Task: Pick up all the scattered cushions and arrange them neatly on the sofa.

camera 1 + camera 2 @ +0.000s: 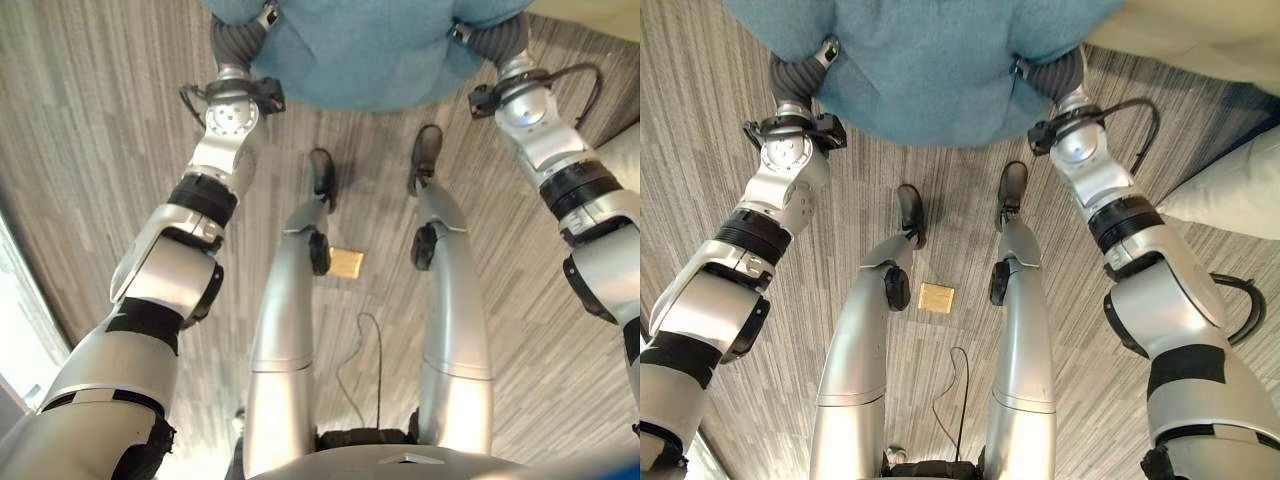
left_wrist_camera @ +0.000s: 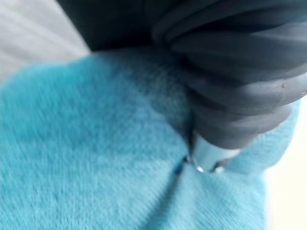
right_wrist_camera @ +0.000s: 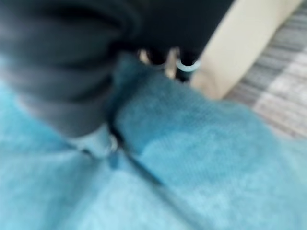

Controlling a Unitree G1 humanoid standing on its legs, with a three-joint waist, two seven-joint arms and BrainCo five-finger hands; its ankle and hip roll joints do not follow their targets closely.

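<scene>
A large teal cushion is held up off the floor in front of me, between both arms. My left hand grips its near side at the left and my right hand at the right. In the left wrist view the dark cover of the left hand presses into the teal fabric. The right wrist view has the right hand sunk into the same cushion, which creases around it.
A white cushion lies on the grey striped carpet at my right. A beige upholstered edge runs across the far right, also seen past the right hand. A small yellow square lies on the floor.
</scene>
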